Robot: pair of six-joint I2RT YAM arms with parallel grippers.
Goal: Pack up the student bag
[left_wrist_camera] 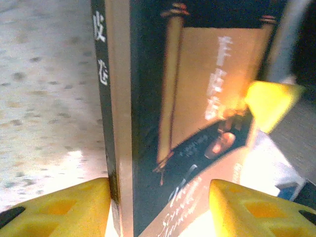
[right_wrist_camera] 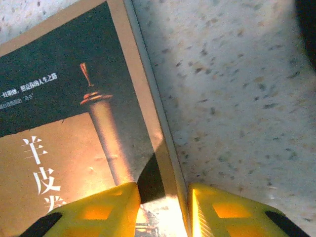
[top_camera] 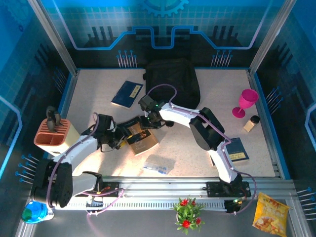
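The student bag [top_camera: 170,81], a large black backpack, lies at the back centre of the table. In front of it a brown-and-black book [top_camera: 144,140] lies between both arms. My left gripper [top_camera: 121,139] is at the book's left side. In the left wrist view it [left_wrist_camera: 158,197] is open across the book's [left_wrist_camera: 197,98] spine, one finger [left_wrist_camera: 74,207] against the spine and the other over the cover. My right gripper [top_camera: 149,123] is at the book's far edge. Seen from the right wrist, it [right_wrist_camera: 163,197] straddles the edge of the book [right_wrist_camera: 64,123], jaws apart.
A dark-blue book [top_camera: 127,94] lies left of the bag, another [top_camera: 237,149] beside the right arm. A pink goblet [top_camera: 245,102] and a small jar [top_camera: 251,123] stand at the right, an orange holder [top_camera: 55,134] at the left, a clear packet [top_camera: 158,165] near the front.
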